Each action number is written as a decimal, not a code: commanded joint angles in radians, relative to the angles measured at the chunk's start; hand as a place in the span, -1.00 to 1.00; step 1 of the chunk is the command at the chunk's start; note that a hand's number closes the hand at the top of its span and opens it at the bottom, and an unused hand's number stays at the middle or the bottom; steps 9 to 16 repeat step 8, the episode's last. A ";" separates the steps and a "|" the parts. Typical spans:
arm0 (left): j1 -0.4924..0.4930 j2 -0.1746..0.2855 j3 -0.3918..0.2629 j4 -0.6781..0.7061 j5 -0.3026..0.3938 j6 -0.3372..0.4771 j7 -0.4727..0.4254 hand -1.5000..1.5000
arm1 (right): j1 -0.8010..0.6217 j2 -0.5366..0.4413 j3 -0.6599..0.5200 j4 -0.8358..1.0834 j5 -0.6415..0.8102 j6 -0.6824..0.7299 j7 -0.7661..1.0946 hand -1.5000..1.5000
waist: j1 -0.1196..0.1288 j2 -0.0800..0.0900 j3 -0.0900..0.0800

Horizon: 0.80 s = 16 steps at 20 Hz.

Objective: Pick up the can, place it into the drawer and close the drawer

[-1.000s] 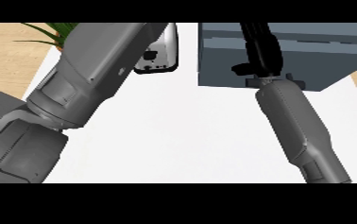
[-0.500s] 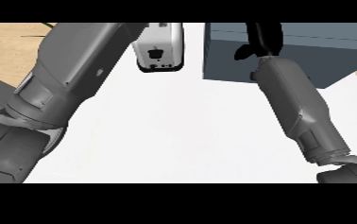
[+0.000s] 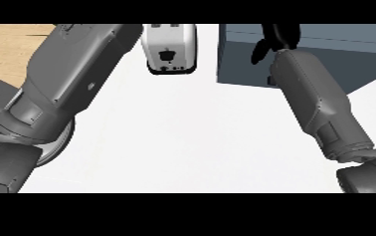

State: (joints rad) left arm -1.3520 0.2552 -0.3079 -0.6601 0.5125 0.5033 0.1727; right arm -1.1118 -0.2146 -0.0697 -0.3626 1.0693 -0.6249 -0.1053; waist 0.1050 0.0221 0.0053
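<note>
Against the far edge of the flat white counter (image 3: 191, 130) stands a white and silver toaster (image 3: 170, 48) with a black lever on its face. Just right of the toaster sits a dark blue-grey box-shaped drawer unit (image 3: 242, 56). Over that unit, well right of the toaster, the black right hand (image 3: 279, 36) shows at the end of the grey right forearm (image 3: 316, 105). It is partly cut off by the view's upper edge, so whether it is spread or closed on anything cannot be told. The can cannot be made out anywhere. Left of the toaster the grey left forearm (image 3: 73, 75) runs up past it; the left hand is out of sight. Farther left of the toaster lies a patch of light wooden floor (image 3: 22, 46).
</note>
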 commanded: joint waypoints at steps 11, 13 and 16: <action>0.151 0.076 -0.014 -0.187 -0.006 -0.003 0.044 -1.00 | -0.084 0.036 -0.140 -0.010 -0.151 -0.030 -0.130 -1.00 | 0.007 -0.012 -0.004; 0.151 0.076 -0.014 -0.187 -0.006 -0.003 0.044 -1.00 | -0.084 0.036 -0.140 -0.010 -0.151 -0.030 -0.130 -1.00 | 0.007 -0.012 -0.004; 0.151 0.076 -0.014 -0.187 -0.006 -0.003 0.044 -1.00 | -0.084 0.036 -0.140 -0.010 -0.151 -0.030 -0.130 -1.00 | 0.007 -0.012 -0.004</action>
